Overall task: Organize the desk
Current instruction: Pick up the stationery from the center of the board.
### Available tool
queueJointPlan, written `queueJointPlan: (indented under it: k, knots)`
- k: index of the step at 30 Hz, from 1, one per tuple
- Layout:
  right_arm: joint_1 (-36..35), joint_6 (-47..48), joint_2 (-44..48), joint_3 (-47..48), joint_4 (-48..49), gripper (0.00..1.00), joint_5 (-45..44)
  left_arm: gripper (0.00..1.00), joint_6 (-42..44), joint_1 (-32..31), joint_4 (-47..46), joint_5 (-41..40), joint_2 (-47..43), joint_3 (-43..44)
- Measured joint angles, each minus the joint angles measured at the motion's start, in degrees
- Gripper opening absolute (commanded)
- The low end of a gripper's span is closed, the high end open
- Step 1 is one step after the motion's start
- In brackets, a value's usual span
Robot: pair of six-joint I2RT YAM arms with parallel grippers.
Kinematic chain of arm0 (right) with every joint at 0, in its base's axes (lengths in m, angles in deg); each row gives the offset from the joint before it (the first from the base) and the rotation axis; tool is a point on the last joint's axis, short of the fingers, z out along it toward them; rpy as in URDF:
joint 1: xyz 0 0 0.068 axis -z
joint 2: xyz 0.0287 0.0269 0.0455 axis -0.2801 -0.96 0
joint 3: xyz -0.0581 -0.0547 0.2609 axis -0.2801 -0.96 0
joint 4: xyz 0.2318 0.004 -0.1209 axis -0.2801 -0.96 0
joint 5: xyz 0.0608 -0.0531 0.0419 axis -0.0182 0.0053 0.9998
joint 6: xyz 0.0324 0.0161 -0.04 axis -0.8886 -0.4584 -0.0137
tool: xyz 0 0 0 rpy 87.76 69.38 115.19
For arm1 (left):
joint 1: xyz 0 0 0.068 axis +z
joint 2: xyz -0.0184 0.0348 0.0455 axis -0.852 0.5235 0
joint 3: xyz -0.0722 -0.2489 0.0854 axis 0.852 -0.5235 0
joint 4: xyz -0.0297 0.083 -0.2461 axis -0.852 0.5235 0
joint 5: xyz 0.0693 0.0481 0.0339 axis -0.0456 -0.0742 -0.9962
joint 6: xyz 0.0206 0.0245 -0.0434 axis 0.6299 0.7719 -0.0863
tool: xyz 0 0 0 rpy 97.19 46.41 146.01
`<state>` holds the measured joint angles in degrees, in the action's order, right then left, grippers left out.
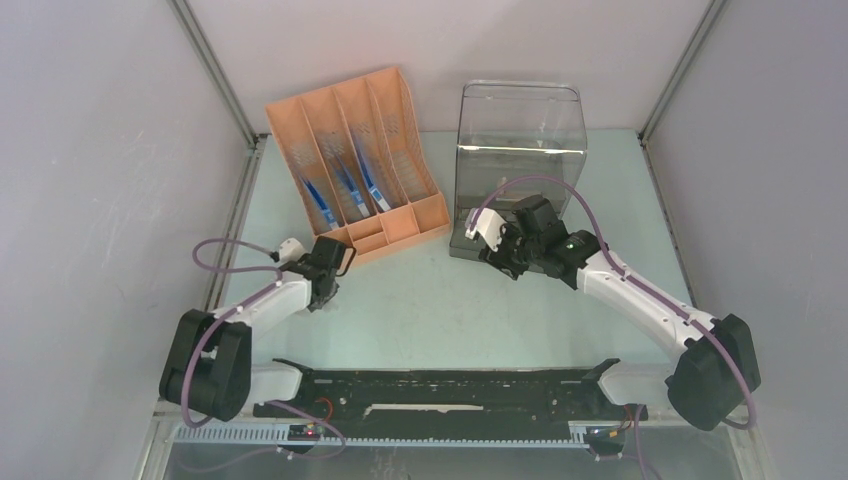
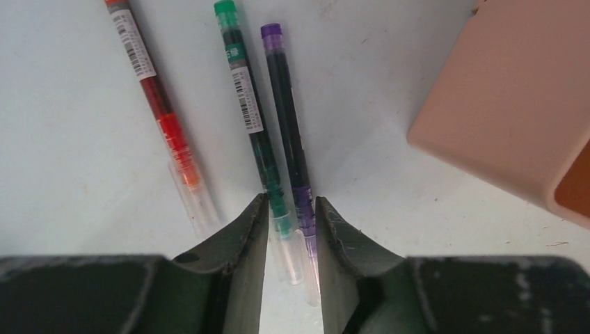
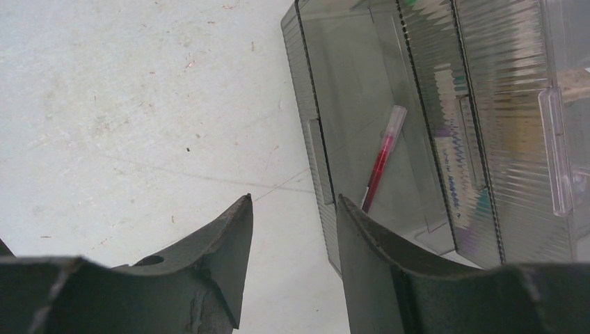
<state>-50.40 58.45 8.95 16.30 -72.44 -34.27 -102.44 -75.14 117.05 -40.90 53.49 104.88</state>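
Straddles green pen [image 2: 247, 104] and purple pen [image 2: 285, 104] with left tool [image 2: 292, 202], jaws narrow, grip uncertain; right tool [image 3: 294, 202] half open, empty. Needs centred squeeze, level lift off bench [image 2: 69, 174].

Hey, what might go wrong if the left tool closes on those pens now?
The left tool straddles both the green pen and the purple pen, so it may pinch two together, and one could slip out on lifting. It sits at their clear cap ends, so a lifted pen may tilt or swing.
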Motion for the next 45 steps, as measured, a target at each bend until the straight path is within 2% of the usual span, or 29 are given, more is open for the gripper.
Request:
queueJointPlan:
  k: [7, 14, 19, 33, 45]
  knots:
    - [0.00, 0.09, -0.13, 0.00, 0.00, 0.55, -0.17, 0.31, 0.52, 0.26, -0.17, 0.61, 2.93, 1.40]
    - [0.00, 0.11, -0.33, 0.00, 0.00, 0.55, -0.17, 0.43, 1.75, 0.39, -0.20, 1.79, 3.28, 1.64]
    - [0.00, 0.13, -0.48, 0.00, 0.00, 0.55, -0.17, 0.46, 2.95, 0.39, -0.20, 3.10, 2.40, 1.64]
    - [0.00, 0.28, -0.63, 0.00, 0.00, 0.55, -0.17, 0.47, 6.88, 0.39, 0.09, 4.17, -4.28, 1.64]
    - [0.00, 0.31, -0.63, 0.00, 0.00, 0.55, -0.17, 0.44, 8.46, 0.48, -2.14, 5.25, 2.08, 4.35]
